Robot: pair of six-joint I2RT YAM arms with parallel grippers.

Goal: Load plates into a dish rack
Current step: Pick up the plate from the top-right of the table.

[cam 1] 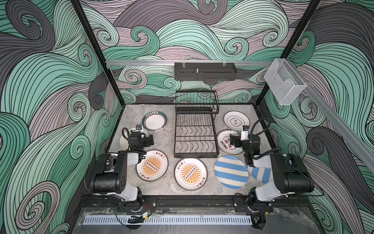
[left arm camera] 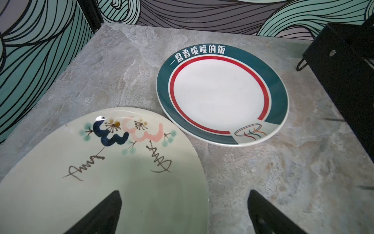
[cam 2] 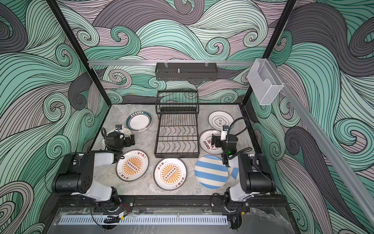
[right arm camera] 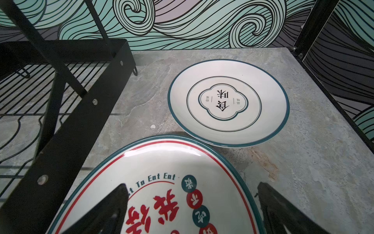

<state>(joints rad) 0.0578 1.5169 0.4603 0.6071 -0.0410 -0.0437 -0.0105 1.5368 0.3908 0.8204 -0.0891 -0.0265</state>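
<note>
Orange-sunburst plates (cam 1: 152, 168), (cam 1: 190, 173) and blue-striped plates (cam 1: 230, 172), (cam 1: 261, 175) nearest, flat on table (cam 1: 162, 145); dish rack (cam 1: 196, 155) centre, empty in both top views.
Left wrist: left jaws spread, empty, straddling edge of cream floral plate (left arm camera: 121, 172); teal-rimmed plate (left arm camera: 220, 95) farther.
Right wrist: right jaws spread, empty, at edge of red-lettered plate (right arm camera: 162, 162).
Judged: nothing loaded, all eight left.

Eight plates (cam 1: 190, 174), two arms (cam 1: 113, 174), one dish rack (cam 1: 196, 155), one shelf (cam 1: 204, 72), one clear box (cam 1: 283, 85)

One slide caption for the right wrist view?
Open right gripper above the red-lettered plate, dish rack alongside, quatrefoil plate beyond.
</note>
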